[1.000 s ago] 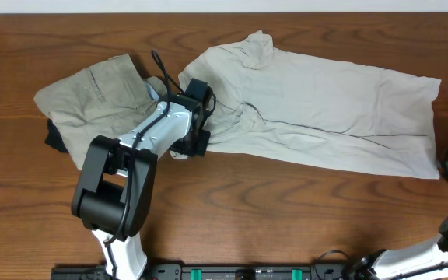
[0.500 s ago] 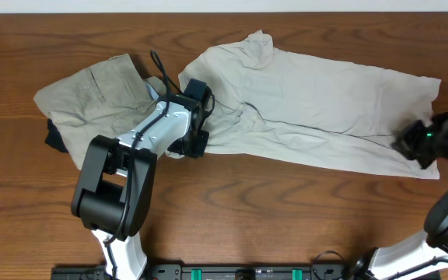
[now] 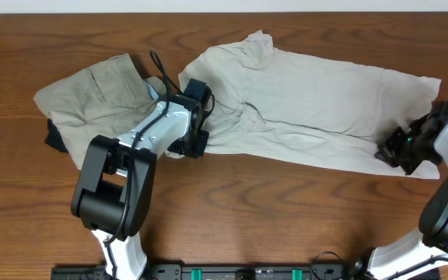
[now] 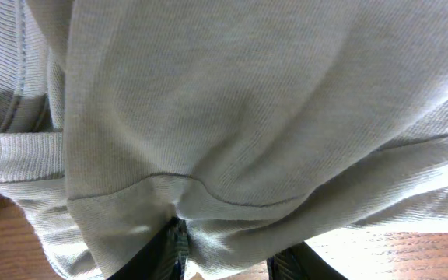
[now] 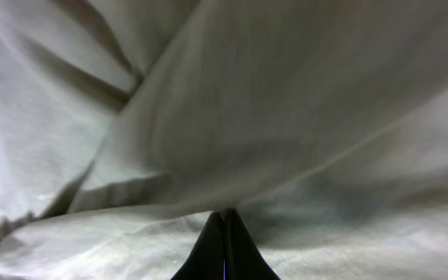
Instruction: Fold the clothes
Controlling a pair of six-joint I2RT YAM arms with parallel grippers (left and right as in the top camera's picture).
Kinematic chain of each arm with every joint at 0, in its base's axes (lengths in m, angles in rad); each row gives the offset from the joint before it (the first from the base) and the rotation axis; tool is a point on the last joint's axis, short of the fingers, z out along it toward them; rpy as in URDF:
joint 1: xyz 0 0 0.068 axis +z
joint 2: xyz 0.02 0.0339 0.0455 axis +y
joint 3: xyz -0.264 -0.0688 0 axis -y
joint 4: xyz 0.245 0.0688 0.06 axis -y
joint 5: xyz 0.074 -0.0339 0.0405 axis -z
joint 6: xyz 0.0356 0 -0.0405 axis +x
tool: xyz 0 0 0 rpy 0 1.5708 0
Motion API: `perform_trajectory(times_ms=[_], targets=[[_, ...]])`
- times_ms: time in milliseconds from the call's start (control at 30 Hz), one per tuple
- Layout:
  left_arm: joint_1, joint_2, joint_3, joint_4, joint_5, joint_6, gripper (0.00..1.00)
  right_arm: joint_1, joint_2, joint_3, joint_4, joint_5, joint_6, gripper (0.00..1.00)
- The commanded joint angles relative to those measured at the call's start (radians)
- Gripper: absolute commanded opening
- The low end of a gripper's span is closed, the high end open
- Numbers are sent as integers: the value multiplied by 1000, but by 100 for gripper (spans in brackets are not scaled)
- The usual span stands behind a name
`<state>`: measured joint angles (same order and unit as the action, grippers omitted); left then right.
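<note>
One cream garment (image 3: pixel 325 101) lies long-axis left-right, left end effector (image 4: pixel 229 255) parted amid its folds, right end effector (image 5: pixel 224 227) fully closed.

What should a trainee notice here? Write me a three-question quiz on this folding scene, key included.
1. True or false: the khaki-tan garment lies on the left, with the cream-white garment spread out to its right.
2. Where is the right gripper? A) on the khaki-tan garment B) at the cream-white garment's right end C) over bare wood, away from any cloth
3. Fill in: the right gripper's fingers are ___ (open or shut).
Key: 1 true; 2 B; 3 shut.
</note>
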<state>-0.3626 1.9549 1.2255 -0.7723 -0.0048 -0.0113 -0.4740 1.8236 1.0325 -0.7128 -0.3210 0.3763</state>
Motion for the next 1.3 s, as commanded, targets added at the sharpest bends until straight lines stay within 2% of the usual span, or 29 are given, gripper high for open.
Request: perform_trajectory(times_ms=[0, 300, 500, 600, 767, 800, 900, 1033, 1167, 1267], targets=[[5, 72, -46, -3, -14, -8, 35, 10, -17, -22, 43, 10, 13, 1], [5, 72, -47, 0, -14, -8, 35, 10, -17, -22, 310, -125, 84, 1], [5, 72, -46, 3, -14, -8, 36, 8, -18, -21, 478, -126, 102, 1], [5, 72, -46, 3, -14, -8, 36, -14, -23, -14, 465, -176, 84, 1], [5, 72, -46, 2, -14, -8, 36, -86, -65, -14, 376, -376, -2, 1], [5, 72, -46, 2, -14, -8, 41, -97, -78, -14, 327, -389, -41, 1], [5, 72, -36, -6, -14, -8, 46, -128, -116, -14, 139, -200, -71, 2], [5, 70, -10, -42, -14, -8, 50, -183, -125, -14, 5, 40, -50, 36], [5, 61, 28, -89, -7, -9, 55, -244, -124, -14, -36, 94, -8, 53], [5, 28, 45, -103, -6, -35, 59, -282, -121, -14, -31, 115, 21, 56]])
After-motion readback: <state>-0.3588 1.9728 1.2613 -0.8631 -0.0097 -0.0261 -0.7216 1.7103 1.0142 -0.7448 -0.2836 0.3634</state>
